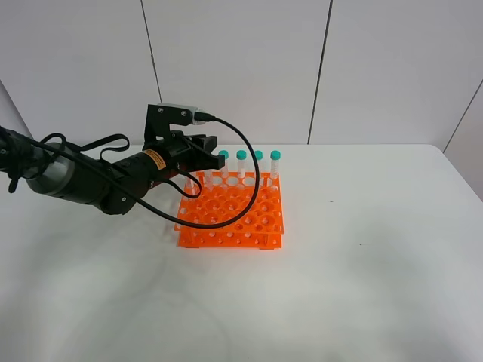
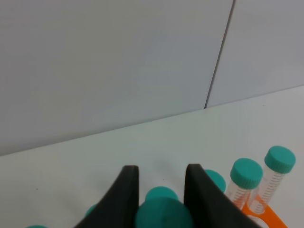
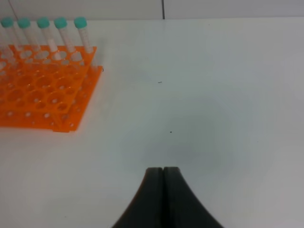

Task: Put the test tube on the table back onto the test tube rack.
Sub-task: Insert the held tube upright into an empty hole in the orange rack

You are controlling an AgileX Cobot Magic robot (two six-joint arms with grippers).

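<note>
My left fingers [image 1: 205, 149] are clenched on the teal cap of the test tube [image 2: 164, 214], over the 10 o'clock corner of the test tube rack [image 1: 226, 240]. My right fingers [image 3: 164, 173] are pressed together, empty, above the bench [image 1: 362, 271]. The tube's tip is hidden from me, so it may miss its hole. I may also knock the neighbour tubes [image 1: 241, 162] at 3 o'clock.
</note>
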